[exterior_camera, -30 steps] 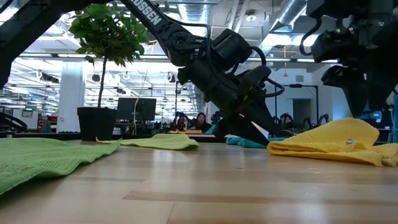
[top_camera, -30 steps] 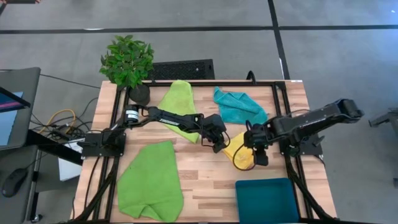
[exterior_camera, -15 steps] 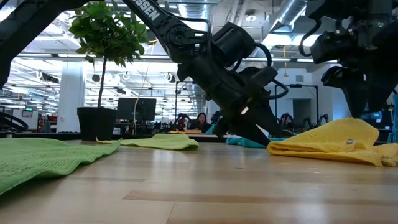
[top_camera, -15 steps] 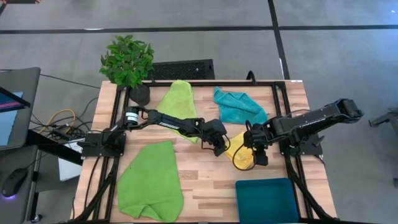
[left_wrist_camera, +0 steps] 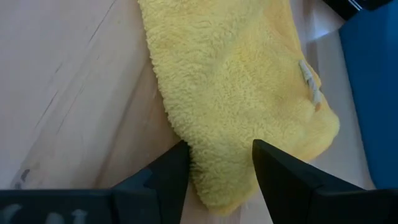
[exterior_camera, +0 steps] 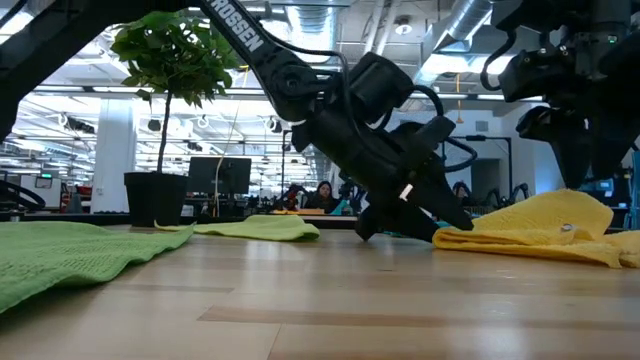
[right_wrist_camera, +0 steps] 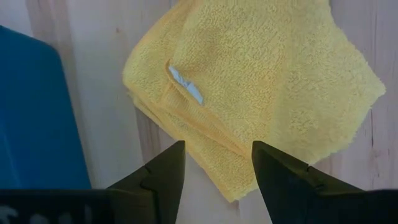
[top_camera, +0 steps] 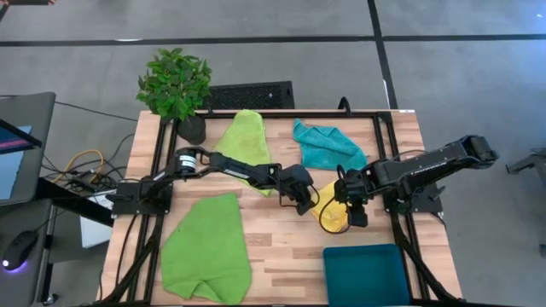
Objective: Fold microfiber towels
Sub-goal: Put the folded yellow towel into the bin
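A bright yellow towel [top_camera: 328, 211] lies bunched in several layers on the wooden table, right of centre. My left gripper [left_wrist_camera: 217, 160] is open, low at the towel's left end [exterior_camera: 445, 232], one finger on either side of that end. My right gripper [right_wrist_camera: 217, 155] hangs open above the towel's right part, clear of it. A lime green towel [top_camera: 206, 251] lies spread at the near left. Another lime green towel [top_camera: 246, 141] and a turquoise towel [top_camera: 326, 147] lie toward the far edge. My left gripper comes slanting down from the table's left, and its open fingers [left_wrist_camera: 177, 163] straddle the left end of the yellow towel [left_wrist_camera: 214, 146]. I cannot tell whether they touch the cloth. The towel lies bunched on the table.
A teal tray [top_camera: 367, 275] sits at the near right, close beside the yellow towel. A potted plant [top_camera: 175, 85] stands at the far left corner. Bare wood shows in the middle, between the near green towel and the tray.
My left gripper has come down and gone toward the table's right edge, until its open fingers reach the yellow towel's left end. The towel lies as it did.
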